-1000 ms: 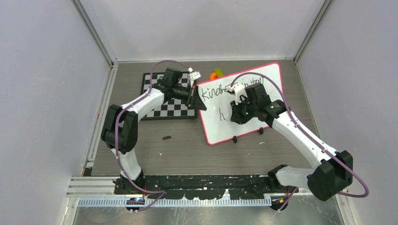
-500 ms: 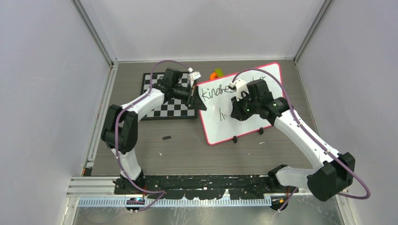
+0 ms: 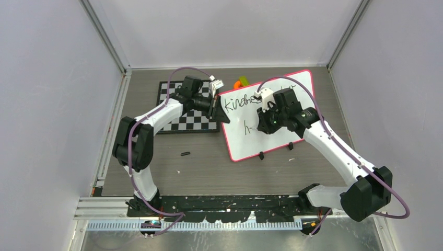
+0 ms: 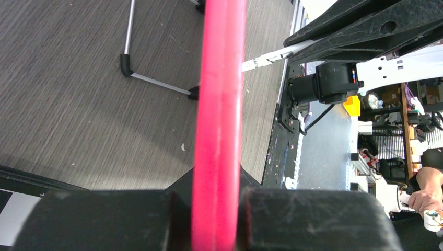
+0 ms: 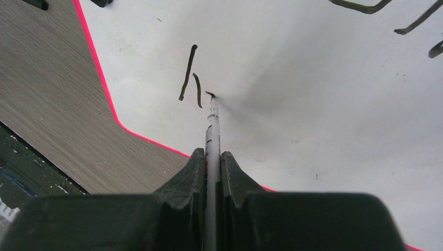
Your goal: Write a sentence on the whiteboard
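Note:
The whiteboard (image 3: 245,144), white with a pink-red frame, lies tilted on the table. The sentence (image 3: 237,102) begins "kindnes" on its first line; my right arm hides the rest. A second line starts with "h" (image 3: 249,127). My left gripper (image 3: 218,111) is shut on the board's left frame edge, which runs as a pink bar (image 4: 218,104) between the jaws of the left gripper (image 4: 217,209). My right gripper (image 3: 263,125) is shut on a thin marker (image 5: 211,141). Its tip touches the board just right of the "h" strokes (image 5: 187,73), ahead of the right gripper (image 5: 211,157).
A black-and-white checkerboard (image 3: 180,123) lies left of the board, under my left arm. An orange and green object (image 3: 240,82) sits behind the board. A small black piece (image 3: 184,153) lies on the table. Two black clips (image 3: 260,155) sit on the board's near edge.
My right gripper has shifted slightly up and right over the board, and a short stroke has appeared right of the "h". The left arm and the board have not moved.

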You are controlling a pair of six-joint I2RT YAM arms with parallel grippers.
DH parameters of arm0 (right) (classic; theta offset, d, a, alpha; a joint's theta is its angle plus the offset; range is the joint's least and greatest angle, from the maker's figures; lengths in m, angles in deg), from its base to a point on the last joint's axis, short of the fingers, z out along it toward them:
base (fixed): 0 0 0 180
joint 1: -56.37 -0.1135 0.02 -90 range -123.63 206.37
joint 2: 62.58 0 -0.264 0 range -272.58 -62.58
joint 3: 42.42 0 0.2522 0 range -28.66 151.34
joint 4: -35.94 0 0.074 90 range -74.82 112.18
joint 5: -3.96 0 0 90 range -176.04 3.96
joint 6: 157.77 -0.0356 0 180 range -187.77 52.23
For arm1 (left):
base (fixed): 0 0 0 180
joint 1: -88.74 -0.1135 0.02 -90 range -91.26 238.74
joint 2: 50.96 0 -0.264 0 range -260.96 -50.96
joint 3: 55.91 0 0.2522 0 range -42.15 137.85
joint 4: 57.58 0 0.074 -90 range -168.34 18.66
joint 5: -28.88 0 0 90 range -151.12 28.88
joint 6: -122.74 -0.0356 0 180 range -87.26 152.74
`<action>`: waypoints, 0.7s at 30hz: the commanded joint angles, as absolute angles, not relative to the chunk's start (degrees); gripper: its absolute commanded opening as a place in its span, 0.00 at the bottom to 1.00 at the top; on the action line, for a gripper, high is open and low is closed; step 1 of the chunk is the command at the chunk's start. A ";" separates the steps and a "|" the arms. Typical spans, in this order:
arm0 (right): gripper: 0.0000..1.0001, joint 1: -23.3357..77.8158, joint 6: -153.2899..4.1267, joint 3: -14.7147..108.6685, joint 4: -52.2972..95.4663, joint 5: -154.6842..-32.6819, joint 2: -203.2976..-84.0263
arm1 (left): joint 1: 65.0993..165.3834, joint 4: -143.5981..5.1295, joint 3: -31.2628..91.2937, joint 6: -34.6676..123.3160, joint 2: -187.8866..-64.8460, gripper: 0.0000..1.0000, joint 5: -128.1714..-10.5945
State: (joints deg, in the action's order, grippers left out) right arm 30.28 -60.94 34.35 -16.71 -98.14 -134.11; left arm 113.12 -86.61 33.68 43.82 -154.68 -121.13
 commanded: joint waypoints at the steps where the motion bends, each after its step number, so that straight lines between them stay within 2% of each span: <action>1: 0.00 31.54 -59.27 35.39 -14.95 -94.25 -132.75 | 113.61 -87.61 36.31 43.90 -155.02 0.00 -120.53; 21: 0.00 31.55 -61.88 38.13 -13.08 -97.40 -135.11 | 113.97 -86.69 37.00 44.72 -155.78 0.00 -120.73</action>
